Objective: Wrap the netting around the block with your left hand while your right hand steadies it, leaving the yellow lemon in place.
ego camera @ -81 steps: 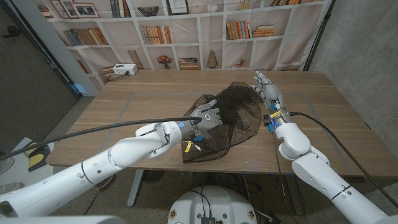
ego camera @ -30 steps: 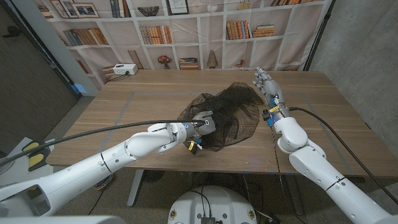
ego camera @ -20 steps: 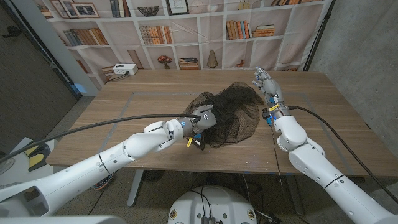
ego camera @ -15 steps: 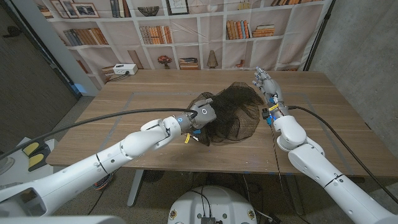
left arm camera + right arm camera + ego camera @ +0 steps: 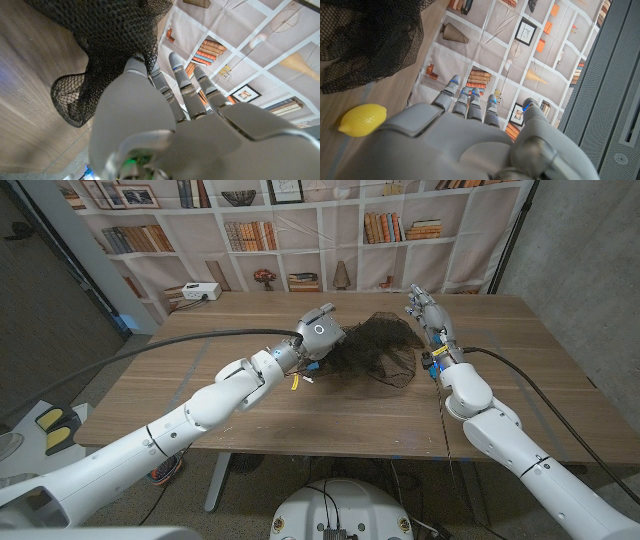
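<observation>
We see our left hand (image 5: 320,335) pinching the near edge of the black netting (image 5: 378,352), which trails toward our right hand (image 5: 422,308), standing empty with fingers apart beside the net, the lemon (image 5: 363,120) close by.

Light is even and fairly bright across the wooden surface (image 5: 250,395), soft and diffuse, with only faint shadows beneath the arms and the dark netting (image 5: 375,360). The head view bends straight lines toward its edges, as a wide lens does. In the left wrist view the left hand (image 5: 165,135) is close and slightly soft, with pale sheen on its casing. The right wrist view is sharp on the lemon (image 5: 362,120).
</observation>
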Motion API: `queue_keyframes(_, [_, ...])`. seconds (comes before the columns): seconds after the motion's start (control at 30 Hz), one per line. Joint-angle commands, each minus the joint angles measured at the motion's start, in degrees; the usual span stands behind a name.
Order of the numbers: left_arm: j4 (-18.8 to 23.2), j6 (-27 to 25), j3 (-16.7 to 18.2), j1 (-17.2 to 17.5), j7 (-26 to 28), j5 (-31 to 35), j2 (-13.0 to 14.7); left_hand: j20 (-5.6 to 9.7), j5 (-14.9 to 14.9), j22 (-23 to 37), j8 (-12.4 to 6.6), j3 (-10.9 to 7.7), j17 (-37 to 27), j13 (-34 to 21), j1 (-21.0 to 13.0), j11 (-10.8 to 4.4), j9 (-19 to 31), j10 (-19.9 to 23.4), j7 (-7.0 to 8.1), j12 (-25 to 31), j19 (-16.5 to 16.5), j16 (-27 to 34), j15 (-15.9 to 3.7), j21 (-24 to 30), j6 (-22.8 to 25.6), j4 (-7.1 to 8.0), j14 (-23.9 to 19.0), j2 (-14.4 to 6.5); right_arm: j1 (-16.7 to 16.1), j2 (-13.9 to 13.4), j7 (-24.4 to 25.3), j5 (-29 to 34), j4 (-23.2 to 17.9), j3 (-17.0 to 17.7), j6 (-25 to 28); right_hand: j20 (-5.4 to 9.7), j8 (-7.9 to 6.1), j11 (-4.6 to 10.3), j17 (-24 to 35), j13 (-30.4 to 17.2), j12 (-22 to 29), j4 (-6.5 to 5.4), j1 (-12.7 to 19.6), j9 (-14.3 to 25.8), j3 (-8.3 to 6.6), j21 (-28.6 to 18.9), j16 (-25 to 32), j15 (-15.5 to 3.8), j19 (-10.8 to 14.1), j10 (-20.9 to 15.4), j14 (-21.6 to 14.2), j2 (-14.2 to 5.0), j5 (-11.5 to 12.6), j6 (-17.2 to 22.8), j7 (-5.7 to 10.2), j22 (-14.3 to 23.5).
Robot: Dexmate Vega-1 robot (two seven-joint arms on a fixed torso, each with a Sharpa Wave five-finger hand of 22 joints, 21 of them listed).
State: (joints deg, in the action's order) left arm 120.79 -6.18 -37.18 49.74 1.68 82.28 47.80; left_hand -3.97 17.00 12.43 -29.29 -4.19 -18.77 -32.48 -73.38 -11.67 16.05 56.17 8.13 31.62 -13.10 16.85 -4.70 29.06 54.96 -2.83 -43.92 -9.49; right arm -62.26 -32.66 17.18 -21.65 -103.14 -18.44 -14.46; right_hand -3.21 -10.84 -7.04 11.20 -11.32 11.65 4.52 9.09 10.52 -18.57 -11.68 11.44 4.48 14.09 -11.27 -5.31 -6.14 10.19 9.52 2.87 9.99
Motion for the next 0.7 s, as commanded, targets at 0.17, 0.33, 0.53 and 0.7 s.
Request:
queue_keyframes(0.17, [-7.6,-4.4,-1.3,-7.3,3.7,1.2,-5.5,0.22,1.1,0.1,-0.9,-1.95,-0.5,-1.1,-1.1,-0.11,0.7,-0.3,0.22,0.5,-1.2,-0.2,-8.92,0.6,-0.4,2.19,0.1,-1.0,0.8,-0.2,-1.0,0.2,1.5,0.2,-1.9,0.42,-0.13,0.09,0.0,-0.1,-0.1,0.25,0.3,0.1,-0.28,-0.1,-0.2,0.02,0.3,0.1,0.1,0.64,0.2,0.1,-0.17,0.3])
queue_keyframes(0.33, [-13.1,-1.4,-4.1,-13.1,2.9,-1.1,-7.7,0.36,1.4,0.1,-1.36,-2.08,-0.8,-1.6,-1.1,-0.07,0.8,-0.4,0.39,0.7,-1.4,-0.5,-8.87,0.8,0.0,2.39,0.2,-0.7,0.4,-0.3,-0.9,0.2,1.9,0.6,-2.5,0.3,-0.15,-0.01,-0.1,-0.1,-0.1,0.36,0.4,0.1,-0.29,-0.1,-0.2,0.08,0.3,0.0,0.1,0.74,0.2,0.1,-0.25,0.3])
queue_keyframes(0.53, [-21.5,1.7,-8.3,-21.0,-0.6,-4.1,-11.7,0.41,1.8,0.0,-1.7,-2.21,-1.1,-2.3,-1.3,-0.07,0.4,-0.5,0.36,0.8,-1.5,-0.7,-8.94,1.0,0.9,2.53,0.0,-0.3,-0.2,-0.5,-0.6,-0.2,2.3,1.4,-3.0,0.2,-0.16,0.04,-0.1,-0.1,-0.1,0.47,0.5,0.1,-0.35,-0.1,-0.2,0.19,0.3,0.0,0.0,0.78,0.2,0.2,-0.32,0.3])
queue_keyframes(0.7, [-29.4,0.9,-11.1,-26.2,-0.1,-6.1,-15.4,0.53,2.1,0.0,-1.65,-2.24,-1.3,-2.7,-1.4,-0.05,0.0,-0.6,0.04,0.8,-1.6,-0.7,-8.97,1.1,0.9,2.56,-0.1,-0.1,-0.5,-0.7,-0.5,-0.7,2.7,2.0,-2.9,0.29,-0.17,-0.05,-0.1,-0.1,-0.1,0.51,0.5,0.1,-0.35,-0.1,-0.2,0.2,0.3,0.0,0.0,0.84,0.2,0.2,-0.3,0.3])
